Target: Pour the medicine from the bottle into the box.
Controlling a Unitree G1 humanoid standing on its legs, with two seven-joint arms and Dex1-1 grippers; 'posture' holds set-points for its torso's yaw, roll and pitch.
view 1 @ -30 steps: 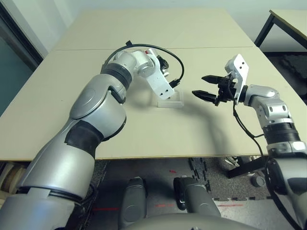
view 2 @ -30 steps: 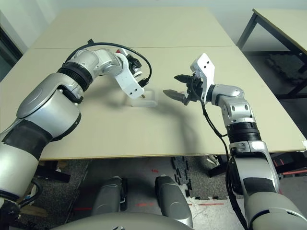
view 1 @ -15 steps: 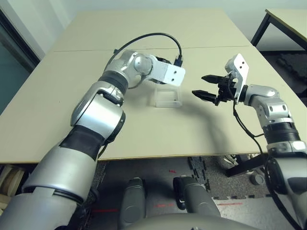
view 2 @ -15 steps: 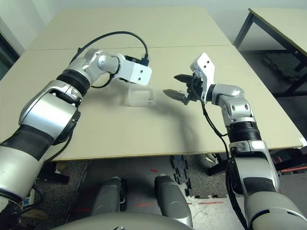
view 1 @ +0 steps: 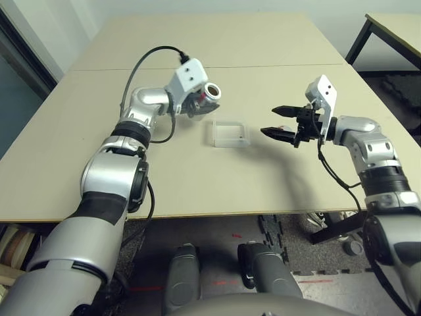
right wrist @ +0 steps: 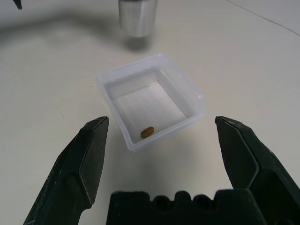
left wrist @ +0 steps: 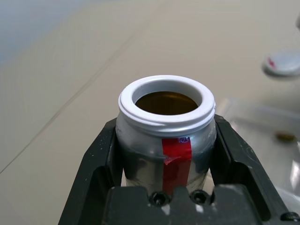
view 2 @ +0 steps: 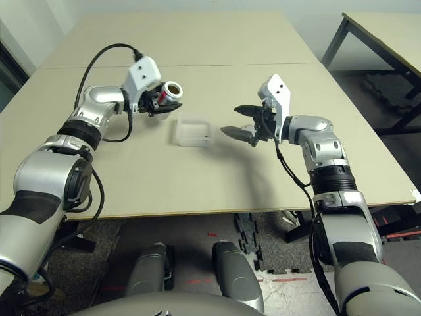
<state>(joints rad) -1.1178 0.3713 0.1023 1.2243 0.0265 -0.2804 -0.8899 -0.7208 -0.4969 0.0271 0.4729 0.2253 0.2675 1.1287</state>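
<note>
Fingers of the left gripper: closed firmly on the two sides of the bottle, its wide mouth uncovered and facing mostly up. Fingers of the right gripper: wide apart, holding nothing. The bottle is off the table, in the upper centre of the left eye view, just up and left of the box. The box sits on the table with one brown pill inside, near a corner. Assessment: pouring appears to have delivered a pill, and the bottle is now clear of the box. If one pill suffices, the next move calls for lowering the bottle upright beside the box before release; should more be required, its mouth must be brought over the box and tipped again. A premature tilt could spill pills on the table.
</note>
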